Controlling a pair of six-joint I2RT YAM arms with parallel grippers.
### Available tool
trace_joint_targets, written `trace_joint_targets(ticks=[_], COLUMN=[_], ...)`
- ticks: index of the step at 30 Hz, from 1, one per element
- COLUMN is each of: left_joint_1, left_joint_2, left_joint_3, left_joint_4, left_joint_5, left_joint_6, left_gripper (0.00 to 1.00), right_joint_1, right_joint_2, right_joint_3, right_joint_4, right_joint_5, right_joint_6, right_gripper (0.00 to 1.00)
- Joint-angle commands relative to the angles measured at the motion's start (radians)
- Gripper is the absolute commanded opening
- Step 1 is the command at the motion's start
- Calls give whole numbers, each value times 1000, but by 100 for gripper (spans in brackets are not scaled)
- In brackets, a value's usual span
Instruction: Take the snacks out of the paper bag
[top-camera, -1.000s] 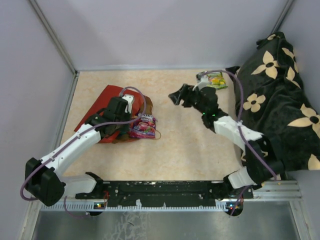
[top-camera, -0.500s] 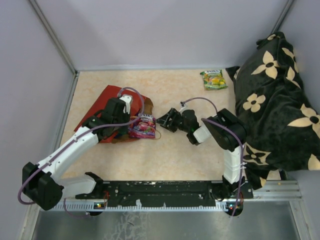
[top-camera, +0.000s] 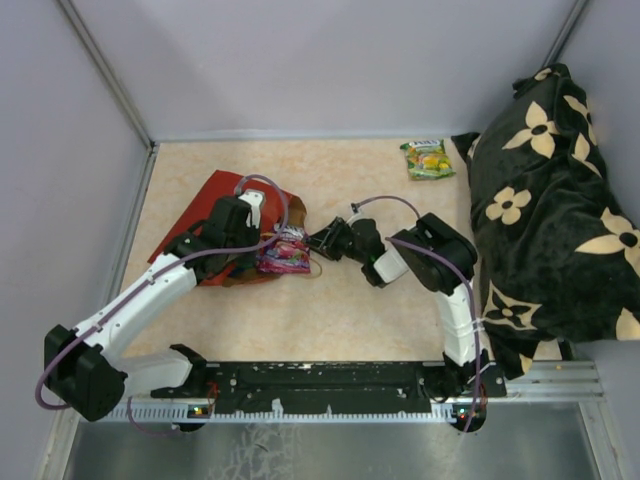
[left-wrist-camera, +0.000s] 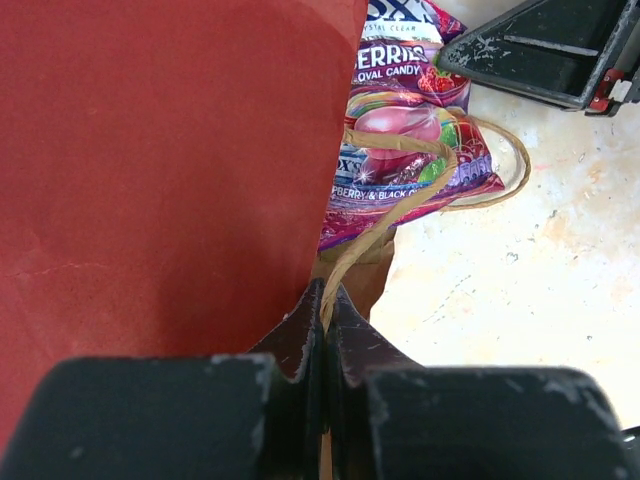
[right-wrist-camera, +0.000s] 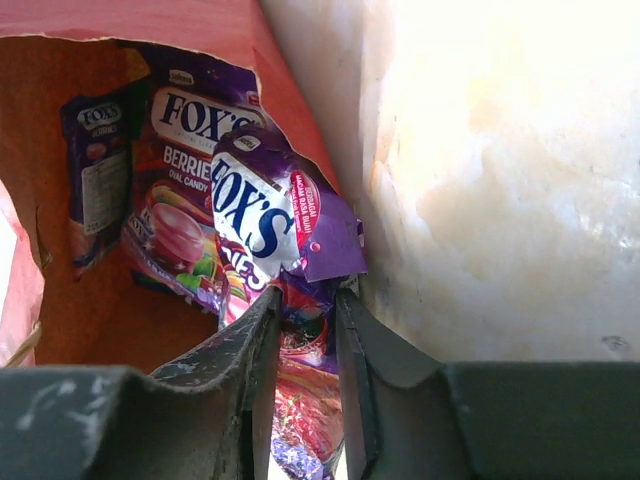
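The red paper bag (top-camera: 205, 205) lies flat at the left of the table, its mouth toward the middle. My left gripper (top-camera: 248, 258) is shut on one of its thin brown loop handles (left-wrist-camera: 395, 215) at the mouth, beside the red wall (left-wrist-camera: 160, 170). A purple Fox's candy packet (top-camera: 285, 250) sticks out of the mouth. My right gripper (top-camera: 318, 241) has reached in, and its fingers are closed on that purple packet (right-wrist-camera: 270, 215). A second purple packet (right-wrist-camera: 175, 190) lies deeper inside the bag. A green packet (top-camera: 428, 160) lies at the back right.
A black flower-patterned cloth (top-camera: 545, 200) is heaped along the right side. Grey walls close off the back and the left. The arm bases and a black rail (top-camera: 320, 380) run along the near edge.
My right arm has swung from the back right, where the green packet now lies, over to the bag's mouth and closed on the purple packet. My left gripper has held still.
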Motion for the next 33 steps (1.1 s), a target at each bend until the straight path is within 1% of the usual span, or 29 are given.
trace_joint_targets(ticks=[1,2,4,6,8,10,13,15,17,20,22,24,26,27,28,30,32,33], left_joint_1=[7,7,6,7,7,8,8,8,9,11,12,13,13,13,13,13,13,13], left_joint_2=[-25,-24,-20,-17,-19,-21,-27,-27,-24,-20,-22,-24,-28,-29,-30,-31,-28,-27], left_joint_3=[-11,-11,-9,-6,-4,-7,-10,-11,-5,-1,-3,-5,-8,-8,-8,-8,-8,-8], left_joint_4=[12,12,11,10,8,7,8,12,11,9,7,6,6,5,5,5,5,5], left_joint_5=[-9,-9,-15,-18,-22,-29,-35,-33,-31,-34,-33,-33,-35,-35,-37,-37,-34,-32], left_joint_6=[14,14,17,18,19,19,15,17,19,21,19,16,14,14,14,14,14,15], left_gripper=[3,3,3,3,3,3,3,3,3,3,3,3,3,3,3,3,3,3], right_joint_1=[13,13,13,13,13,13,6,-17,-69,-165,-208,-243,-286,-300,-315,-344,-359,-360], right_joint_2=[-30,-57,-134,-213,-293,-389,-583,-678,-738,-776,-769,-725,-678,-653,-624,-568,-549,-556], right_joint_3=[56,67,91,122,142,153,134,132,140,182,222,255,248,237,226,222,246,271], right_joint_4=[10,-21,-85,-142,-174,-292,-531,-648,-703,-723,-739,-755,-738,-744,-761,-810,-872,-909], right_joint_5=[50,48,30,-20,-98,-123,-18,36,4,-87,-113,-141,-170,-160,-151,-120,-45,3], right_joint_6=[-71,-119,-243,-361,-463,-575,-743,-807,-814,-773,-758,-734,-687,-669,-660,-668,-710,-746], right_gripper=[24,21,11,4,1,0,0,0,0,0,0,0,0,3,18,59,88,98])
